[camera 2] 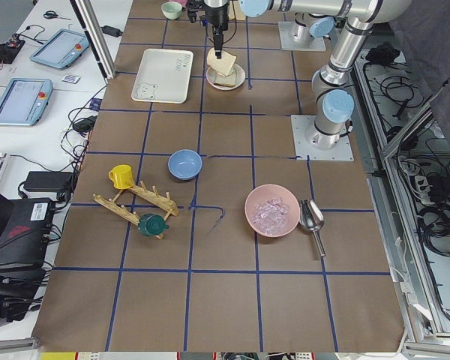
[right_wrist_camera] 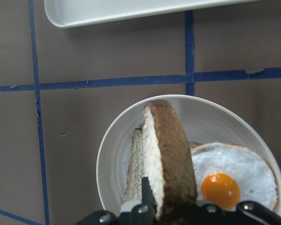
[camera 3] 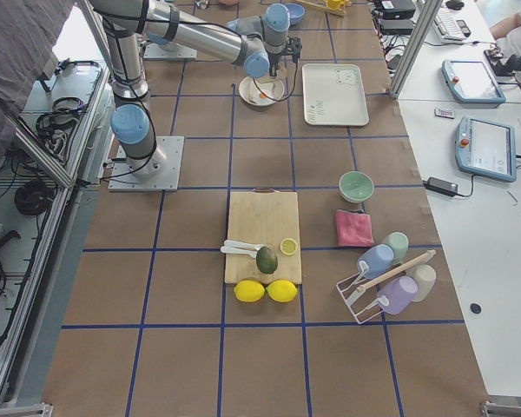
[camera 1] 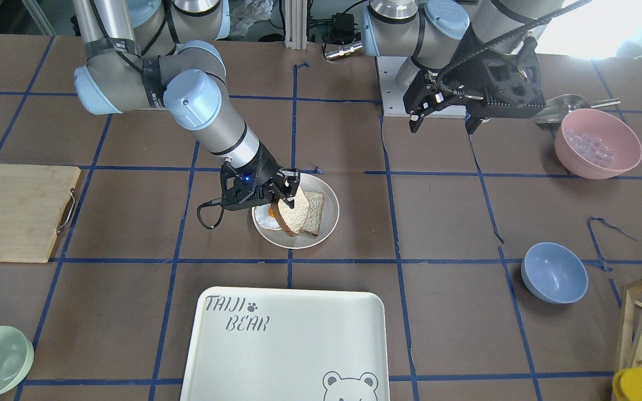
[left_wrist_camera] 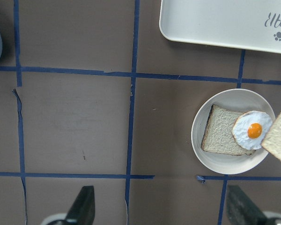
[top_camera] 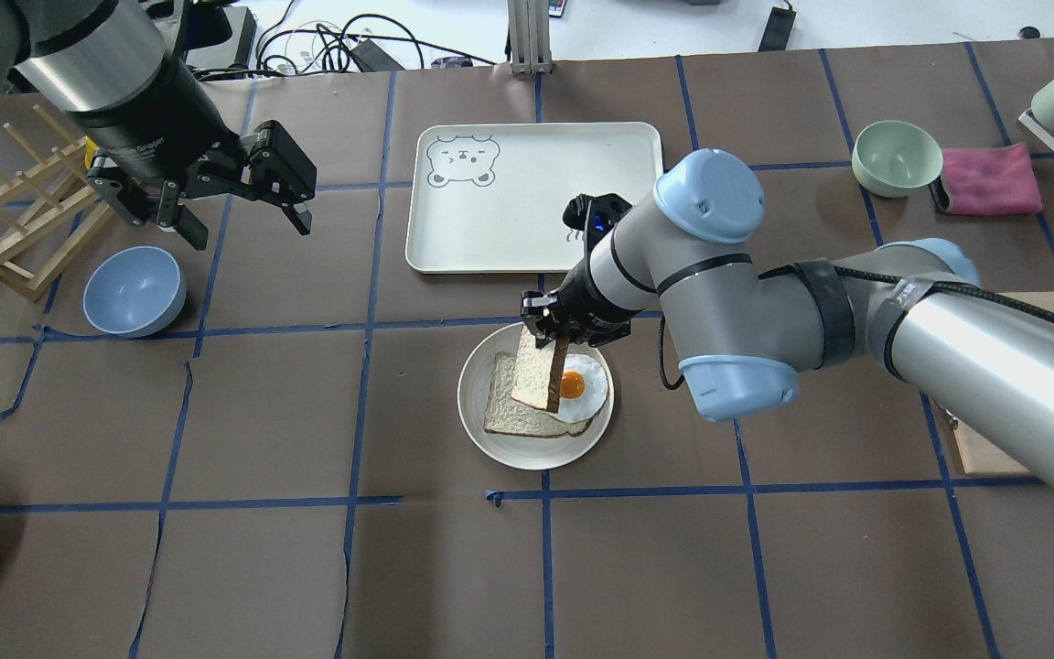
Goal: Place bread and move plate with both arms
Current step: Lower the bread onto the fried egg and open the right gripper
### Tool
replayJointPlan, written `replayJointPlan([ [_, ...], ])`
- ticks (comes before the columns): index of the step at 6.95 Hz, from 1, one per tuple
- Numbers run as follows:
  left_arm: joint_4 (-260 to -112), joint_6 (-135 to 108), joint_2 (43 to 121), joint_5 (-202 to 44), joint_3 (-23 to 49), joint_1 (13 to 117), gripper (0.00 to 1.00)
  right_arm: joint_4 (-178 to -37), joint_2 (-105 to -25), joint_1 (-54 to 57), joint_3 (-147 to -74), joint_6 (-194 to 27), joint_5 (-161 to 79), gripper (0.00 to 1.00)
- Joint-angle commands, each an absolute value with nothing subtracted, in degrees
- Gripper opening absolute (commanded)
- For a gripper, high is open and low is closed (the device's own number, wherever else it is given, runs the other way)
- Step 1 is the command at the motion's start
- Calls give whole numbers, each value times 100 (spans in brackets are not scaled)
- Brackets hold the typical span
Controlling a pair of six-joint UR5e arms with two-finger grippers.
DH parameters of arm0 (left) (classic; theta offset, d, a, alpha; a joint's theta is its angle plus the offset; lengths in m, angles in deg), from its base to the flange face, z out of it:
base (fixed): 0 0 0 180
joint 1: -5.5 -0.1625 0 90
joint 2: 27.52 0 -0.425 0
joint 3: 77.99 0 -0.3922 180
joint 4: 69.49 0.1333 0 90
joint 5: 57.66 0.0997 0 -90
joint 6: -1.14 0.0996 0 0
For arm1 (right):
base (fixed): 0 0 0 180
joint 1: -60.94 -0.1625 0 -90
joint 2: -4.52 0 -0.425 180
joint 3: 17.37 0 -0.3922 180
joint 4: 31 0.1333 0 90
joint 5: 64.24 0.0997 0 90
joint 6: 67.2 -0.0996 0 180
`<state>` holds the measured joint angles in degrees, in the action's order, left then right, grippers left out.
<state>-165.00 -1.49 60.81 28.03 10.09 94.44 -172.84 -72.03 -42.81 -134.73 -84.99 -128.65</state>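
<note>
- Bread (top_camera: 538, 373): pinched by its upper edge in the R gripper (top_camera: 548, 340), hanging nearly on edge, crust side toward the fried egg (top_camera: 585, 403), over the plate (top_camera: 470, 389).
- Below it a squarer slice (top_camera: 510, 414) lies flat on the plate, w/ the egg overlapping its edge. Can't tell if the held slice's low edge touches them.
- Step in hand, as I judge it: lay the bread flat on top of the egg and slice.
- To do it well: rotate the wrist so the slice tips toward the egg rather than dropping on edge, and set the low edge down first, near the far side of the stack.
- Let go only when the slice is nearly flat and close to the egg. A release while it's this upright could flop it onto the counter (top_camera: 307, 567) or the rim.
- Come down gently; a push sideways could slide the plate or shift the egg.
- L gripper (top_camera: 248, 231): jaws wide, holding nothing, well apart from the plate near the blue bowl (top_camera: 134, 291). It should stay out until the bread is down, then take the rim for the 2-arm move.
</note>
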Motion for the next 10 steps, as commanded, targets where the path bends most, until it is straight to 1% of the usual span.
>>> replayJointPlan([
  [1,-16503,-149,6081,2804,1007,9444,100,-17751,-7098,-4294,-13761,-8583,-12462,0],
  [4,-16494,-149,6081,2795,1016,9444,100,-17795,-7185,-4286,-13717,-9003,-12453,0],
  [10,-16494,-149,6081,2804,1007,9444,100,-17751,-7300,-4286,-13813,-9121,-12153,0],
])
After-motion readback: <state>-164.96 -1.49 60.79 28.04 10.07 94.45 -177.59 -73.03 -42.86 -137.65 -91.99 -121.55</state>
